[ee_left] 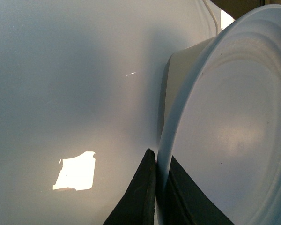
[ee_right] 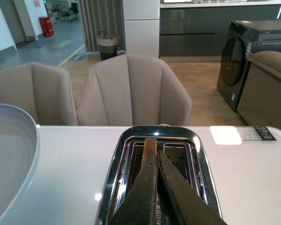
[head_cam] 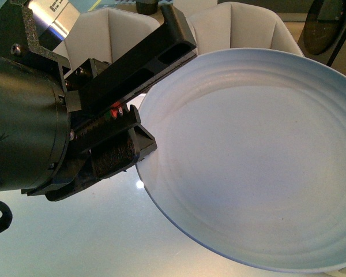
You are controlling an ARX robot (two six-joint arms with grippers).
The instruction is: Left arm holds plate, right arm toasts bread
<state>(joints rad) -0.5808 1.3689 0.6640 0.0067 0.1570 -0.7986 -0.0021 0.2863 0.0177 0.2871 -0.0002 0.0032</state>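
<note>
So, hold done: my left gripper [ee_left: 158, 161] clamps plate [head_cam: 248, 161] rim; right gripper [ee_right: 155, 149], lower centre, pinched shut over toaster [ee_right: 113, 168]; bread in its left slot

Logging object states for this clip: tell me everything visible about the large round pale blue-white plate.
The large round pale blue-white plate looks smooth, with faint concentric ridges and a raised rim. It is empty and tilted, its face toward the front camera. The black left gripper clamps its rim, one flat jaw on each side. Nothing else visibly touches it.
</note>
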